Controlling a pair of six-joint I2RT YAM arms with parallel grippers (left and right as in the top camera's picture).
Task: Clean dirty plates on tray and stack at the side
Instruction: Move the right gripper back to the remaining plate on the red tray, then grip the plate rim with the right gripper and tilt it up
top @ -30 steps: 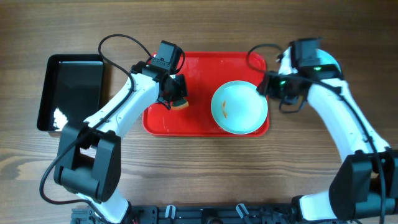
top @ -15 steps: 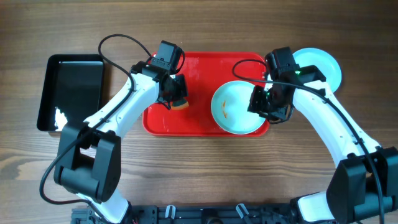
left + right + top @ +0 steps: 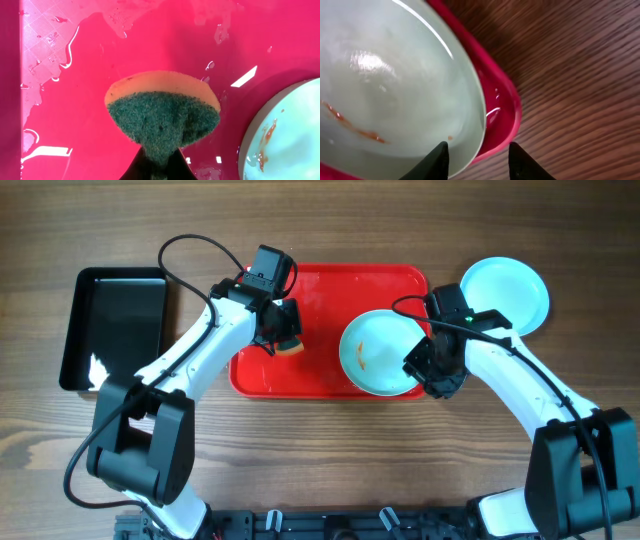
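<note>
Back from the clean plate (image 3: 505, 292) on the worktop (image 3: 320, 450) behind it, the right tool (image 3: 477, 152) stands apart astride the smeared plate's (image 3: 378, 352) rim on the tray (image 3: 330, 285), likely to steady it. Left tool (image 3: 157, 167) stays clamped on the sponge (image 3: 162, 110), ready to scrub.

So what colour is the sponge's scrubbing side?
Dark green; the sponge shows best in the left wrist view.

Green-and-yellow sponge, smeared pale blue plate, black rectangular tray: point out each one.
green-and-yellow sponge (image 3: 162, 117), left wrist view, green scouring face
smeared pale blue plate (image 3: 377, 348), overhead view, its middle
black rectangular tray (image 3: 120, 315), overhead view, bare floor
</note>
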